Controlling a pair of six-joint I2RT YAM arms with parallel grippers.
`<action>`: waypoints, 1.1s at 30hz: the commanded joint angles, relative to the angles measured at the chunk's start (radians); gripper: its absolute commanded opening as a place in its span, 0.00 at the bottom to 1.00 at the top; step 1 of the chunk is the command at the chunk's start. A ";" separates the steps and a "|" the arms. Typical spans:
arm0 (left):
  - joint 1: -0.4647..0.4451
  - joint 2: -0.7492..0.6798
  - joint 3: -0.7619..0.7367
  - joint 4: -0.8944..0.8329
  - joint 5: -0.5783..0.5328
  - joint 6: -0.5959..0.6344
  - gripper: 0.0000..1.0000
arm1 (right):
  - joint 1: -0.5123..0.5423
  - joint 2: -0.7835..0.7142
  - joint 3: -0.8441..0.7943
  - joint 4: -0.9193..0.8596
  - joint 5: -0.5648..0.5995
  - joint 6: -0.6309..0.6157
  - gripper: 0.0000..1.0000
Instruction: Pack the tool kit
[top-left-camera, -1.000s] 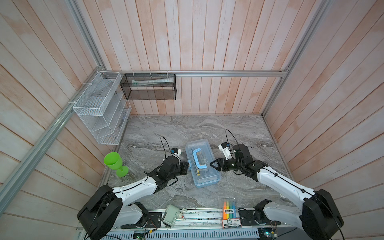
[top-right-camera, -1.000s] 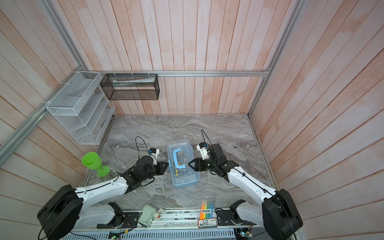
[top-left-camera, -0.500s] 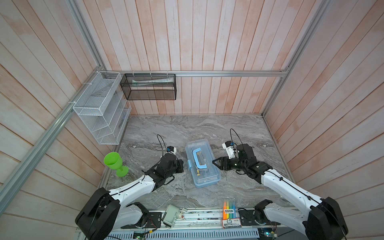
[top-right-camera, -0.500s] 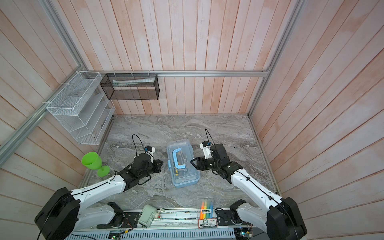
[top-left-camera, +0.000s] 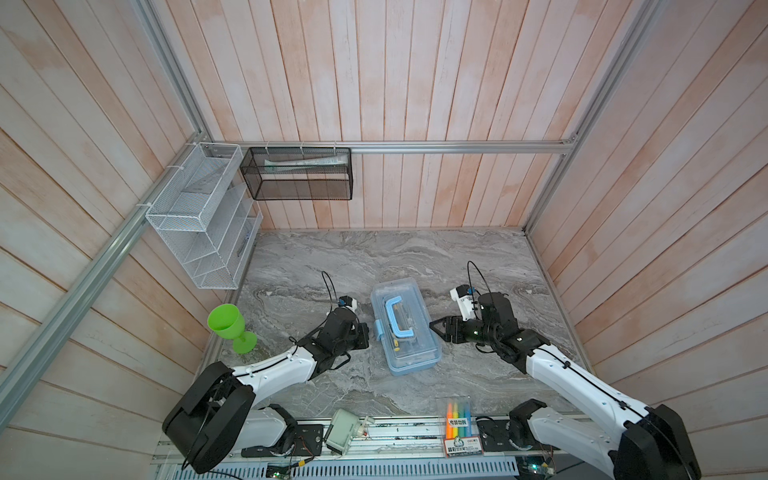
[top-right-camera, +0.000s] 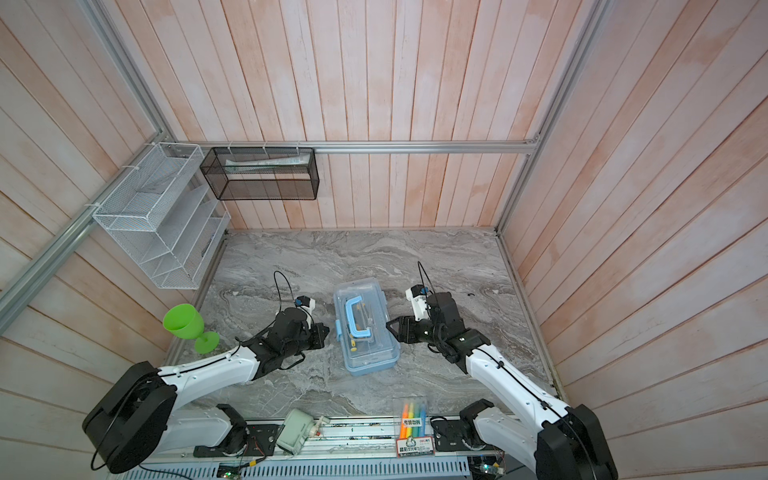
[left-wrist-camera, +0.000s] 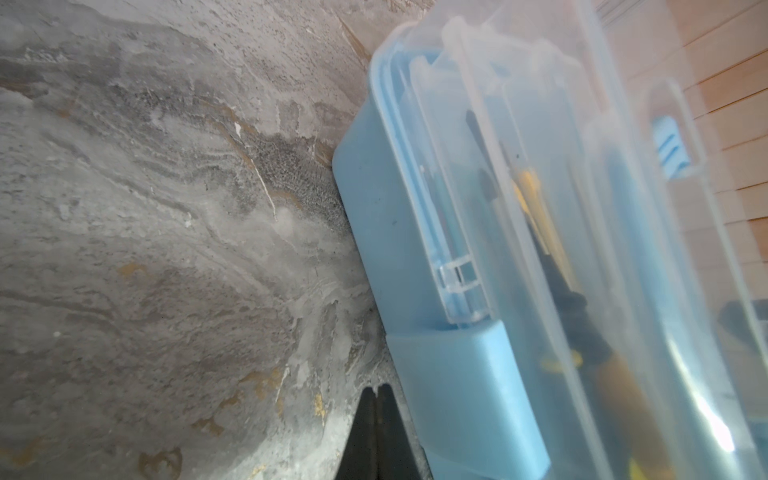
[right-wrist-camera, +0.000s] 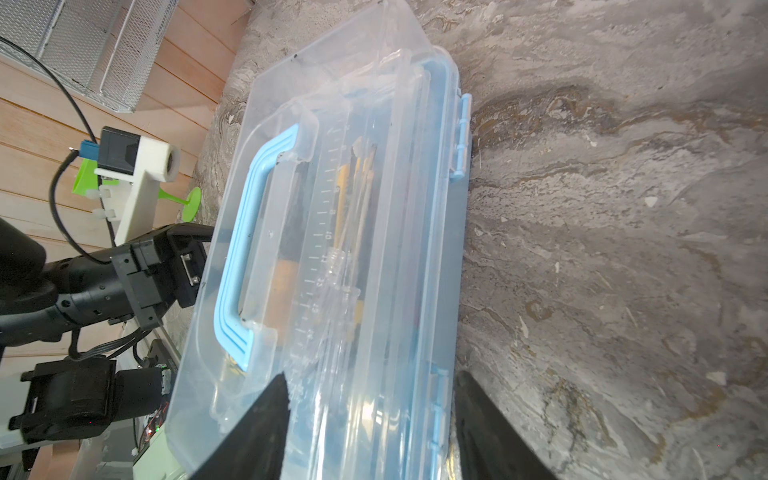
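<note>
1. While the tool kit (top-left-camera: 405, 326) sits mid-counter with its clear lid (right-wrist-camera: 332, 232) down and the tools showing through it, the left claw (left-wrist-camera: 377, 432) is pinched fully together on nothing, its tip just beside the blue latch (left-wrist-camera: 461, 395) on the case's long side.
2. The right claw (right-wrist-camera: 370, 419) stands spread, one finger over the lid and the other well above the counter just past the case wall. It straddles the middle of the right long side, and I cannot tell whether either finger touches.
3. First worry: if that closed left tip pushes the latch off-centre, the light case could skate or turn across the smooth marble instead of snapping shut (nothing visibly braces it on the far side).
4. Second worry: the right claw is at the middle of the side, not a corner. Squeeze there and the thin lid may flex or the case may slide, shoving it toward the left arm.
5. Third worry: I can't confirm the latches are seated. The small blue clip (right-wrist-camera: 460, 137) on the right-hand side looks down, but lift by the blue handle (top-right-camera: 358, 318) too soon and the lid could pop, spilling the tools.
6. Outside risk: a wide left elbow swing goes toward the green goblet (top-left-camera: 228, 326), which stands well apart near the counter's edge, top-heavy and easy to topple.
</note>
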 joint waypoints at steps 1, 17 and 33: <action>0.002 0.030 0.039 0.038 0.029 0.010 0.00 | -0.005 0.020 0.008 0.016 0.000 -0.004 0.60; -0.010 0.117 0.081 0.105 0.095 0.002 0.00 | -0.004 0.081 0.011 0.066 -0.062 0.001 0.59; -0.088 0.209 0.202 0.153 0.147 -0.005 0.00 | 0.063 0.086 -0.069 0.219 -0.064 0.100 0.59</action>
